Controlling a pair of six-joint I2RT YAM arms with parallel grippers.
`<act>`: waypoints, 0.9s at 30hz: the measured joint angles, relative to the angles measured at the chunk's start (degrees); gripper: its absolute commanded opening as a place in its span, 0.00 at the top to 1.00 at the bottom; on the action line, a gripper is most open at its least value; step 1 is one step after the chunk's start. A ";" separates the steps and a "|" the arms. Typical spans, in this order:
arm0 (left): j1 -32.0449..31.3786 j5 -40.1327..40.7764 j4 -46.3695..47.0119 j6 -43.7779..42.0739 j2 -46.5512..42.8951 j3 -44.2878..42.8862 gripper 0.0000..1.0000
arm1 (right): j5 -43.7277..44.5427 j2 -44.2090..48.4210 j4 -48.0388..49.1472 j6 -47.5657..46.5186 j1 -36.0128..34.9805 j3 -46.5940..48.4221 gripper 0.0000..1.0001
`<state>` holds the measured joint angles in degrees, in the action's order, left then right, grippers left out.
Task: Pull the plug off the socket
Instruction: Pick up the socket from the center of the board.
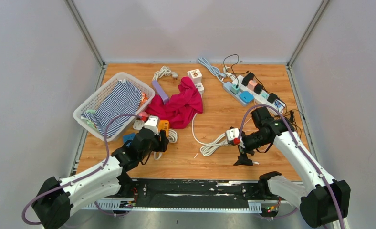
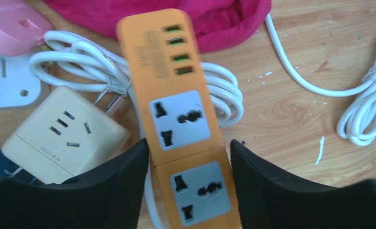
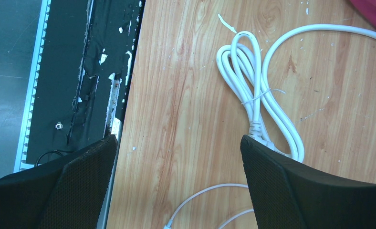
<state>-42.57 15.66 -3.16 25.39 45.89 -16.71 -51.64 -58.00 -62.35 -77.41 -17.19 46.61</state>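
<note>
The left pincer (image 2: 188, 143) straddles an orange power strip (image 2: 176, 86) lying left of centre, towards the near edge of the worktop (image 3: 191, 95). Its jaws are partly open. One black, matte finger (image 2: 105, 191) lies against one long side of the strip, and a sliver of wood shows along the other side.

The strip is smooth plastic with rounded corners. It carries four green-lined USB ports (image 2: 176, 50) and two grey universal socket faces, both with nothing plugged in. A framed block of raised lettering sits beside the ports, but it is too faint to read.

Just beside the strip lies a cream adapter cube (image 2: 64, 133) with slotted holes on top, bare metal prongs (image 2: 107, 100) on one side and a line of tiny print that I cannot make out. A glossy white cable coil (image 2: 81, 57) runs under the strip, and a soft magenta cloth (image 2: 210, 19) lies beyond it.

The right pincer (image 3: 179, 138) hangs wide open and holds nothing. It is over bare wood grain by the near edge, right of centre, with a tied bundle of white cable (image 3: 253, 81) next to one of its fingers.

Near the far right corner lies a white power strip (image 1: 260, 98) loaded with plugs: black (image 1: 247, 78), teal (image 1: 234, 88) and blue (image 1: 245, 97).

A white lattice basket (image 1: 93, 98) of striped fabric (image 1: 119, 102) sits by the left edge.
</note>
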 measured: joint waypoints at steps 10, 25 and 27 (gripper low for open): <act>0.00 -2.38 -0.04 -1.03 0.15 -1.49 0.91 | 0.00 0.04 0.00 0.00 0.50 0.00 0.00; 0.00 -3.67 -0.55 -3.10 -0.20 -17.03 1.00 | -0.02 1.27 -0.02 -0.11 0.87 0.00 0.00; 0.00 -3.61 -0.92 -3.74 1.66 -20.96 1.00 | -0.02 1.99 -0.02 -0.17 0.90 0.00 0.00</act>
<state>-42.57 12.05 -4.08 21.65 47.55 -37.67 -51.66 -56.01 -62.37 -77.58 -16.29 46.61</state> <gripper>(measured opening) 0.491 0.999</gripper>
